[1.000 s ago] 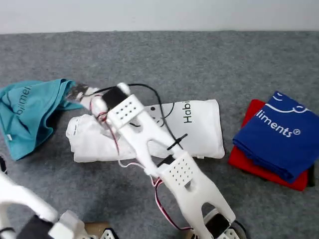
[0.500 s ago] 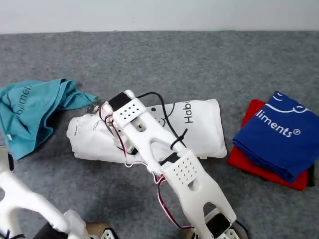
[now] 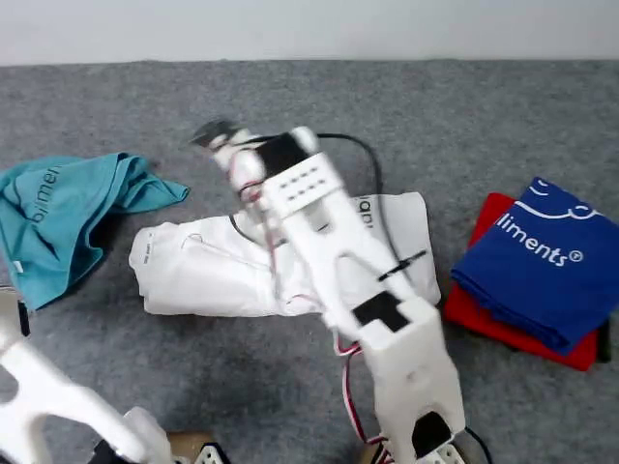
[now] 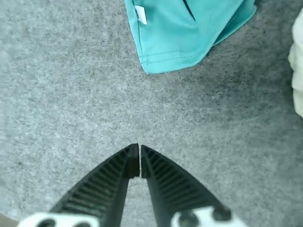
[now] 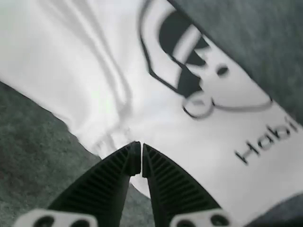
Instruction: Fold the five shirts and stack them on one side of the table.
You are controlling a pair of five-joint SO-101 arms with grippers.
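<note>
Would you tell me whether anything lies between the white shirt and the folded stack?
Nothing visible does: just a strip of bare table separates the white shirt from the red shirt, with the blue shirt on it.

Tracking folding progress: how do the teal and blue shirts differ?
The crumpled teal fabric shirt lies unfolded; the dark blue fabric shirt is folded into a neat rectangle. The teal shirt rests on the grey table cover; the blue shirt sits atop a folded red shirt. Both carry lettering, dark on the teal shirt and white on the blue.

White perforated arm (image 3: 334, 242), black ribbed jaws
</note>
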